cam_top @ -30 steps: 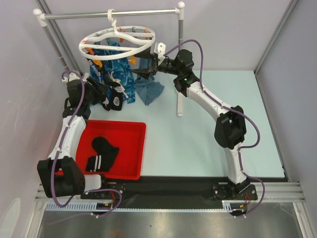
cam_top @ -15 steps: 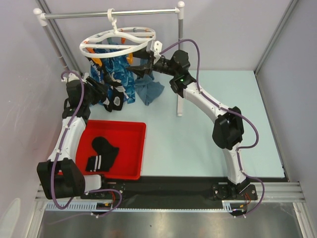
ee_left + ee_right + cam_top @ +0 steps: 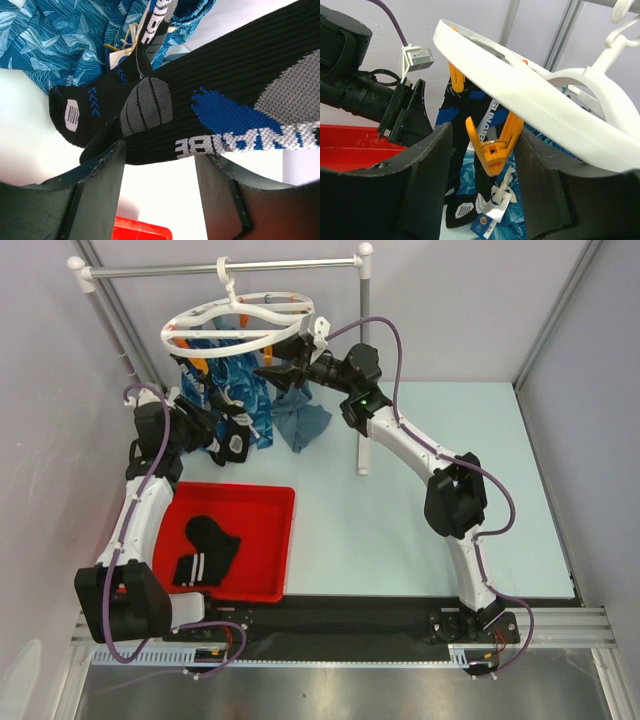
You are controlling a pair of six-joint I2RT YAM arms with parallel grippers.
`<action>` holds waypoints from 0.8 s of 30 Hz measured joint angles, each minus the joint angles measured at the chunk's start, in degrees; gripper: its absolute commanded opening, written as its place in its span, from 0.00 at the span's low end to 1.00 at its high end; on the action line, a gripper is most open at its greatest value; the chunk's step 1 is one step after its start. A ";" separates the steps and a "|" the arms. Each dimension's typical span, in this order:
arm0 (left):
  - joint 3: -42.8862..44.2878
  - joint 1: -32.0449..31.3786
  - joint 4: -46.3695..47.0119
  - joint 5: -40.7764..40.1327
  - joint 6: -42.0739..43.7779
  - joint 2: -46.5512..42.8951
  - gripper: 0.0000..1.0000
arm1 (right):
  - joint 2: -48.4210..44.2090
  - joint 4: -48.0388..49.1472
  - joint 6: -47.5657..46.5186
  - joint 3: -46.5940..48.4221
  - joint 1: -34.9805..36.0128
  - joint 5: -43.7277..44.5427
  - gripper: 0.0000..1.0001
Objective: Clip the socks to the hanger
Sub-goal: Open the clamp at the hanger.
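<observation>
The white hanger point(image 3: 238, 318) hangs from the rail, with orange clips under its rim. My right gripper point(image 3: 272, 374) is open, one jaw on each side of an orange clip point(image 3: 492, 145) below the ring point(image 3: 535, 100); I see no contact. A black sock with white lettering point(image 3: 210, 105) hangs among the blue cloth, and it also shows in the top view point(image 3: 234, 436). My left gripper point(image 3: 159, 152) is open with its fingertips just under this sock's lower edge. One more black sock lies in the red tray point(image 3: 262, 502).
The grey rail stand point(image 3: 220, 268) carries the hanger, and its right post point(image 3: 363, 390) stands on the table behind my right arm. Blue patterned cloth point(image 3: 60, 40) hangs from the ring. Another blue cloth point(image 3: 302, 426) hangs beside it.
My right gripper has moved left and up under the ring's rim, until its jaws stand either side of the orange clip. The ring has tilted slightly. My left arm has barely moved.
</observation>
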 measured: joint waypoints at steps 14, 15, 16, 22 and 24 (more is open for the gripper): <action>-0.15 0.00 -0.02 0.85 0.00 -0.57 0.62 | 0.15 0.68 4.85 2.75 0.00 1.44 0.43; -0.15 0.00 -0.02 0.85 0.00 -0.63 0.62 | 0.17 0.66 5.09 2.89 0.00 1.51 0.41; -0.15 0.00 -0.02 0.85 0.02 -0.70 0.62 | 0.22 0.61 5.42 3.10 0.00 1.64 0.38; -0.31 0.00 -0.04 0.85 0.02 -0.96 0.62 | 1.09 0.35 7.74 4.44 -0.11 2.56 0.02; -0.37 0.00 -0.09 0.85 0.04 -0.96 0.62 | 1.11 -0.33 8.50 4.50 -0.17 2.89 0.00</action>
